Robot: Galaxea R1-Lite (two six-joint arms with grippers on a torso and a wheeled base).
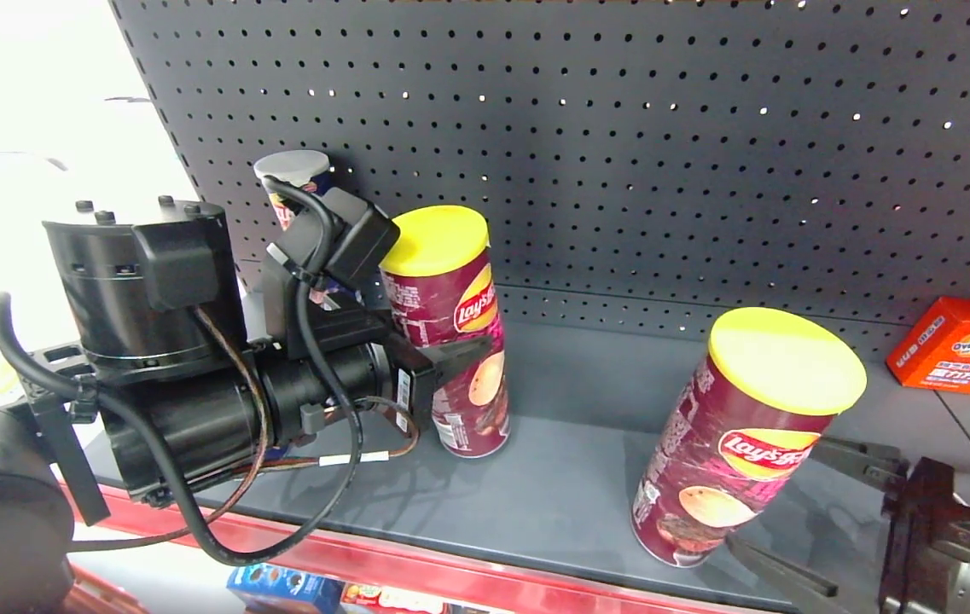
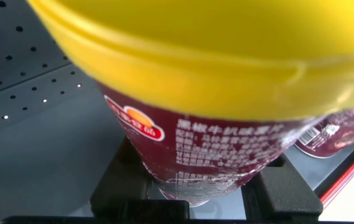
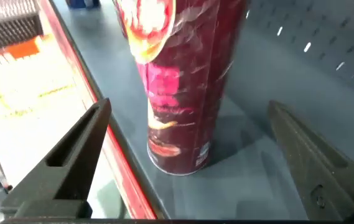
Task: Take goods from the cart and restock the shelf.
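Two maroon chip cans with yellow lids stand on the grey shelf (image 1: 570,477). My left gripper (image 1: 461,343) is shut on the left can (image 1: 442,290) around its middle, and the can's base rests on the shelf. In the left wrist view that can (image 2: 214,149) sits between the black pads (image 2: 124,186), touching both. The right can (image 1: 732,443) stands near the shelf's front edge. My right gripper (image 1: 770,493) is open, its two fingers spread wide on either side of the can's lower part without touching it. The right wrist view shows this can (image 3: 183,93) just beyond my right gripper (image 3: 189,106).
A third can with a pale lid (image 1: 293,170) stands behind my left wrist against the pegboard (image 1: 621,128). An orange box (image 1: 962,345) lies at the far right of the shelf. The shelf's red front rail (image 1: 450,571) runs below, with blue packets (image 1: 280,588) on a lower level.
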